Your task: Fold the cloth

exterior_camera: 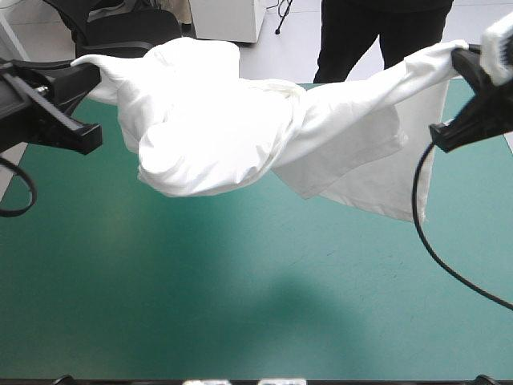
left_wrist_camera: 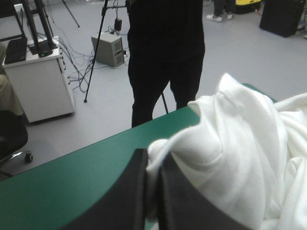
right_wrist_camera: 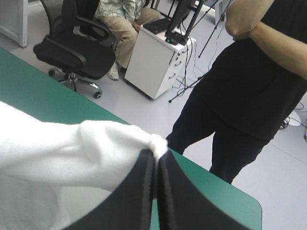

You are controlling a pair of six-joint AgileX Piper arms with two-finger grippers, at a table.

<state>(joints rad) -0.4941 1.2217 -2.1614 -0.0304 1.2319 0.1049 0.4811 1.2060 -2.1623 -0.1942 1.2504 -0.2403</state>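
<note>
Nearest, the teal-green table cover [exterior_camera: 240,313] lies beneath the white short-sleeved T-shirt [exterior_camera: 224,128], which hangs in the air, stretched between two raised arms and bulging crumpled toward the left. The left gripper [exterior_camera: 90,74] of black fin-shaped fingers, held level, pinches one bunched end. The right gripper [exterior_camera: 462,56], equally high, clamps the other. Whether the lowest corner touches the cover is unclear.

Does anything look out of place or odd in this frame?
Nothing is damaged or spilled. The T-shirt hangs above the table between the left gripper and right gripper, each shut on a pinch of it, but it is twisted and bunched near the left gripper rather than stretched flat.
</note>
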